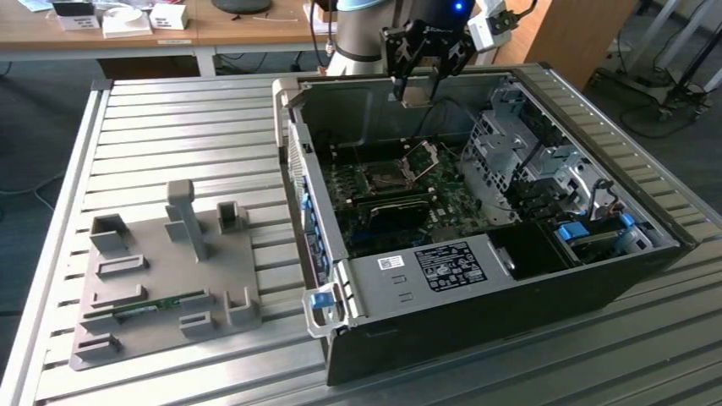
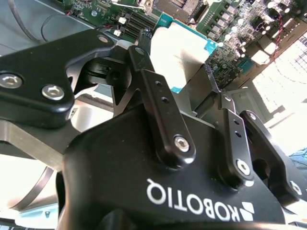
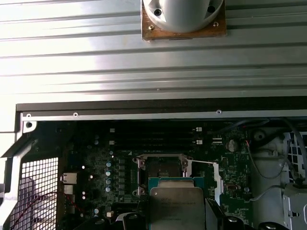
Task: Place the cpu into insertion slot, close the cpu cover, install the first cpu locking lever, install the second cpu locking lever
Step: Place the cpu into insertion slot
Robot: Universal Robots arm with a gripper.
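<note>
One black two-fingered pincer (image 1: 414,95) hangs above the far side of the open black computer case (image 1: 587,296), closed on the small flat square silver-grey cpu (image 3: 176,203), which the first wrist view shows clamped by its edges. Below it, on the green motherboard (image 1: 451,203), the square dark metal-rimmed insertion slot (image 1: 376,178) lies uncovered. The thin silvery cpu cover (image 1: 424,159) stands tilted up at the slot's edge, toward the exterior view's right. The case rests on a ribbed metal table (image 1: 181,144), beside a grey moulded fixture block (image 1: 147,279).
</note>
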